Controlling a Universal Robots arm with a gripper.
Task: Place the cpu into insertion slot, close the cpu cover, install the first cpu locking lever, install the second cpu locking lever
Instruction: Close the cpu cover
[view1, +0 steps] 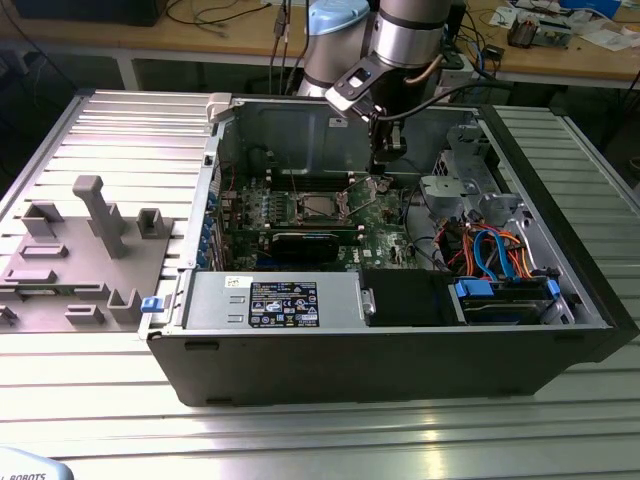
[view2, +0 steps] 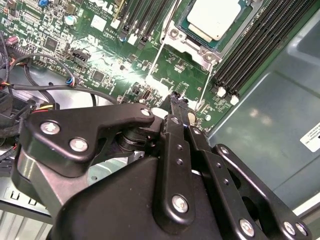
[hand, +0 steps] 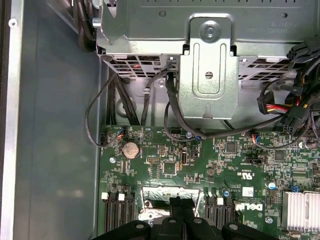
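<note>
The cpu (view2: 216, 16) lies flat in the insertion slot (view2: 192, 47) on the green board, its dull silver top showing. In the exterior view the cpu (view1: 320, 207) sits mid-board. My gripper (view2: 175, 100) hangs just above the board beside the socket, fingers pressed together with nothing visible between them. Two thin wire levers (view2: 156, 57) run from the socket toward my fingertips and look unlatched. The silvery cpu cover (hand: 170, 191) shows right behind my gripper (hand: 180, 201); I cannot tell whether it is down. My gripper (view1: 380, 172) is to the exterior view's right of the socket.
Long black memory slots (view2: 255, 45) flank the socket. A metal drive cage (hand: 207, 60) and black cable bundles (hand: 170, 110) crowd the board's edge. The grey case wall (view2: 270, 115) stands close by. A power supply (view1: 275, 300) fills the case's front.
</note>
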